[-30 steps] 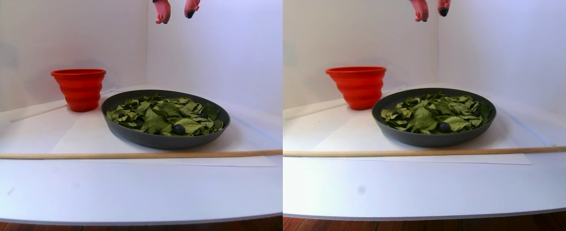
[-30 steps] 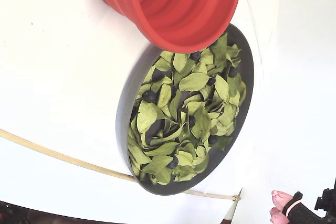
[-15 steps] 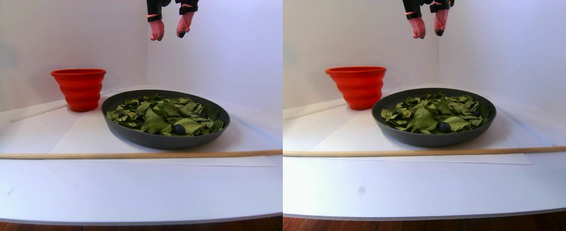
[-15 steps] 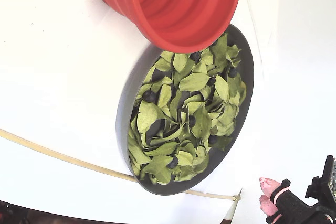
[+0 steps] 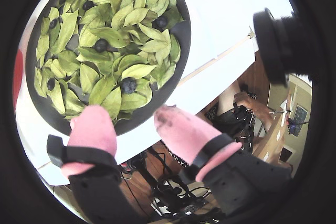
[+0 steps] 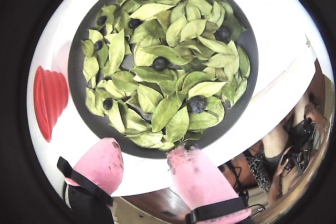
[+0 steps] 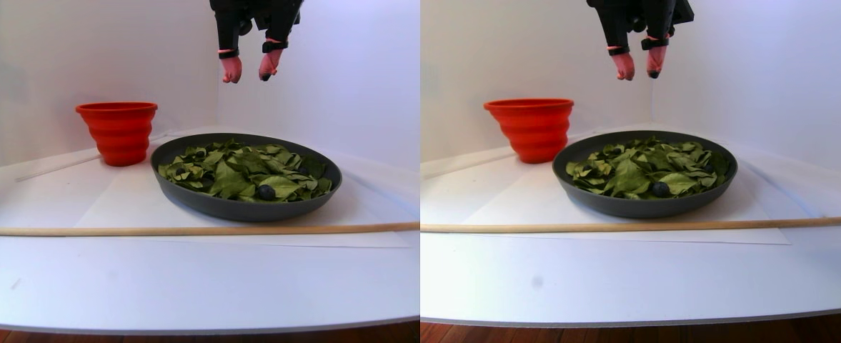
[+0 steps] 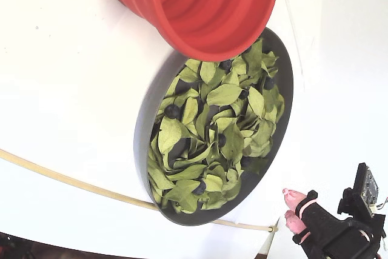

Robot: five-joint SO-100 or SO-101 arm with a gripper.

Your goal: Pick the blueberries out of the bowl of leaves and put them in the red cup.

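- Hand [image 7: 246, 76] hangs high in the stereo pair view, above the far side of the bowl [image 7: 198, 201], touching nothing; pink-tipped fingers [image 6: 102, 163] spread moderately apart with nothing between them in both wrist views; dark smudge on one fingertip
- Bowl, dark grey and shallow, sits on the white worktop [image 7: 177, 286]; leaves [image 6: 173, 66] heaped loosely across it, light green, pointed tips
- Blueberries [image 6: 197, 104] scattered among the leaves; in a wrist view one lies near the bowl's 4 o'clock edge, one near centre, several small ones toward 10 o'clock, partly tucked under leaves
- Red cup [image 8: 206, 10] stands just beside the bowl; in the fixed view its rim overlaps the bowl's 12 o'clock edge; dark berries visible inside it at the top
- Thin wooden rod [image 7: 177, 230] lies across the worktop in front of the bowl
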